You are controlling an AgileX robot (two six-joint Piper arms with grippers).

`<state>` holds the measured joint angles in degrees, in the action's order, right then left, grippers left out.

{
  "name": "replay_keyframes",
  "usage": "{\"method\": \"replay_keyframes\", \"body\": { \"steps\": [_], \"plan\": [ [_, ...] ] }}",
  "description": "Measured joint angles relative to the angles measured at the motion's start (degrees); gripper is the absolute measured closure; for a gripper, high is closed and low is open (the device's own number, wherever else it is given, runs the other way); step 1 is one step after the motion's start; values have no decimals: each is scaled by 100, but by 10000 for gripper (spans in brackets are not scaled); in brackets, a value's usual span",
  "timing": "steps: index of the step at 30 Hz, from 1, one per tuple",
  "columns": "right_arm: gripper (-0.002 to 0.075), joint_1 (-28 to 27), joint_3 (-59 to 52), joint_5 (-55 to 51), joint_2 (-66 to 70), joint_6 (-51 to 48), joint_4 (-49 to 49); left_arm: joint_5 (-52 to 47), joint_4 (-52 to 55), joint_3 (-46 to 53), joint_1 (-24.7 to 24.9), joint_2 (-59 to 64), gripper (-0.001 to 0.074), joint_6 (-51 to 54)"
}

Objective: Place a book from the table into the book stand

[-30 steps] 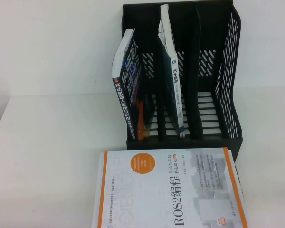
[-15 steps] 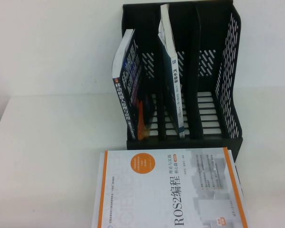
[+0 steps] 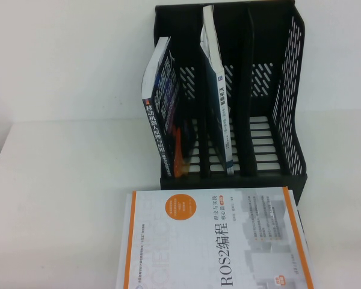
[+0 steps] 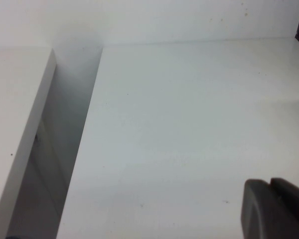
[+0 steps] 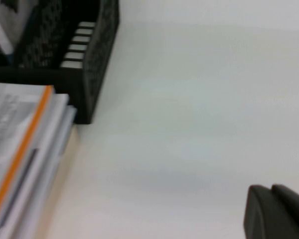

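Nothing has moved since the earlier frame. Book [image 3: 162,114]: upright, leaning, in the book stand's [image 3: 289,90] left slot on the worktop [image 3: 66,192]. Left tool [image 4: 276,209]: pressed together, above bare worktop. Right tool [image 5: 276,211]: beside the stand; fingers pressed together.

High camera looks down; wrist cameras skim the table [image 3: 66,198].

ROS2 book [image 3: 219,241]: white, orange-edged; laid flat, cover up, at the near edge, just in front of the rack; also seen in the right wrist view [image 5: 15,144].
Thin book [image 3: 219,99]: white and blue; stood upright, spine forward, slightly tilted, in the middle slot.
Wall [image 3: 66,54]: plain white, behind.
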<state>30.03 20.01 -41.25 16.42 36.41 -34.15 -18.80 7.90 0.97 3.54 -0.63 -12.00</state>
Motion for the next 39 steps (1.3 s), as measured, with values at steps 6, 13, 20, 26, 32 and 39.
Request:
{"method": "replay_keyframes", "body": {
  "steps": [6, 13, 20, 26, 32, 39],
  "plan": [
    [729, -268, -217, 218, -132, 101, -408, 0, 0, 0, 0, 0, 737, 10],
    [729, -1179, -408, 679, -563, -1049, 270, 0, 0, 0, 0, 0, 737, 10],
    [729, -2172, -1082, 1166, -1028, -1942, 1262, -2, 0, 0, 0, 0, 737, 10],
    [729, -2803, -1970, 1676, -1369, -2404, 2073, -12, 0, 0, 0, 0, 737, 10],
    [729, -2918, -2098, 2085, -1695, -2837, 2319, -12, 0, 0, 0, 0, 737, 10],
    [729, -2942, -2098, 2087, -1709, -2907, 2641, -12, 0, 0, 0, 0, 737, 10]
  ]
}}
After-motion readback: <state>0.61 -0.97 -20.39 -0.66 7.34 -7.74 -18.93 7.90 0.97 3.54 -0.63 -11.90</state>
